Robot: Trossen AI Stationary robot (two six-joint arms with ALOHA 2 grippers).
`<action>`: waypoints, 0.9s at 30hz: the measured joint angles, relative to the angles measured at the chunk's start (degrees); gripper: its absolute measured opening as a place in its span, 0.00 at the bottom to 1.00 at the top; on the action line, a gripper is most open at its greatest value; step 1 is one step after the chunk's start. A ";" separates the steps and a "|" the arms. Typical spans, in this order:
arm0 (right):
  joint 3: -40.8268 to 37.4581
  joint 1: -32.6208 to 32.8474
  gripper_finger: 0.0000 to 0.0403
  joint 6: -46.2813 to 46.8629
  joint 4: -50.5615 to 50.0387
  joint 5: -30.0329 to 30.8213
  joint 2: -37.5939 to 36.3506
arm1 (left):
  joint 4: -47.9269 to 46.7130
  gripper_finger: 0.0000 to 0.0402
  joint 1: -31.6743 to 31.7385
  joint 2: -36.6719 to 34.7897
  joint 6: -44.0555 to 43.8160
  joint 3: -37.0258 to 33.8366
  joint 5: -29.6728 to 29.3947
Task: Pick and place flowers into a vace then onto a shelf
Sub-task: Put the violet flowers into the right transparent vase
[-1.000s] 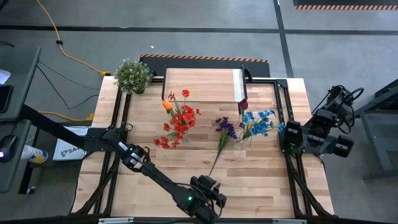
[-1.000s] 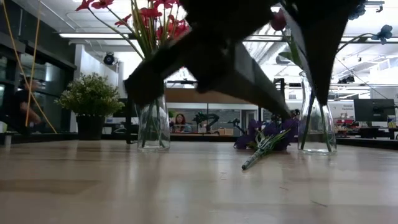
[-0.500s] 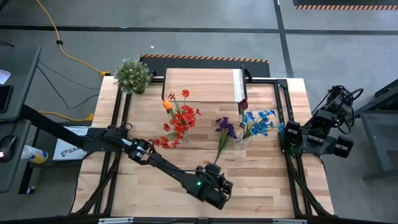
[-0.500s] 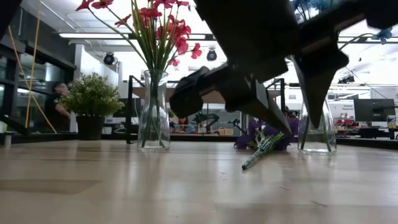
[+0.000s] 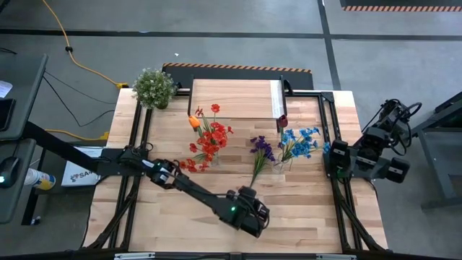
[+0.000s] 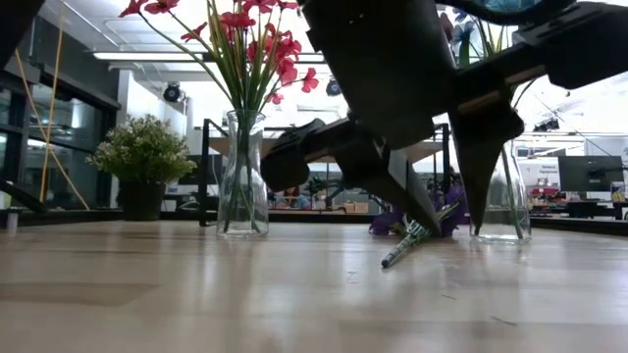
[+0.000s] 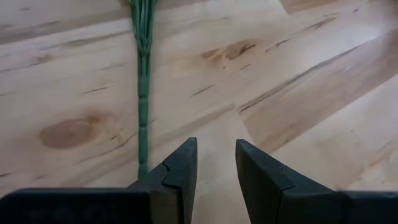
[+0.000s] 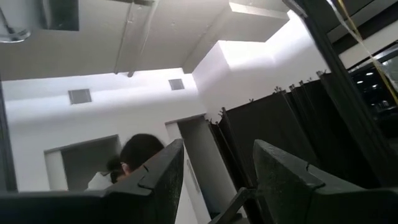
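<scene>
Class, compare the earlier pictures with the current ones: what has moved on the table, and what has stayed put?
The left gripper moved from the table's near edge toward the purple flower stem lying on the wood, fingers open and empty, stem just beside them. The right gripper, both vases and the potted plant stayed put.

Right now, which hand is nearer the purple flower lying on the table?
Left. The left hand hovers open just beside the stem end of the purple flower, not gripping it. The right hand is parked off the table's right edge, pointing upward.

vases [image 6: 242, 176]: 2 | loose flower [image 5: 256, 167]: 1 | potted plant [image 5: 154, 87]: 1 | shelf [image 5: 234, 98]: 1 | stems: unclear
</scene>
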 joint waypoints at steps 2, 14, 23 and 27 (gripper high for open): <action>0.00 0.00 0.46 -0.01 -0.08 1.13 0.02 | -0.04 0.36 0.24 0.00 0.00 0.00 1.19; 0.00 0.00 0.46 0.08 -0.50 2.50 0.02 | 0.14 0.36 1.50 0.33 -0.47 0.00 2.68; 0.00 0.00 0.46 0.08 -1.29 2.50 0.02 | -1.78 0.36 1.37 0.35 -1.62 0.00 2.61; 0.00 0.00 0.46 0.08 -1.34 2.50 0.02 | -4.43 0.36 1.39 0.37 -1.66 1.56 2.48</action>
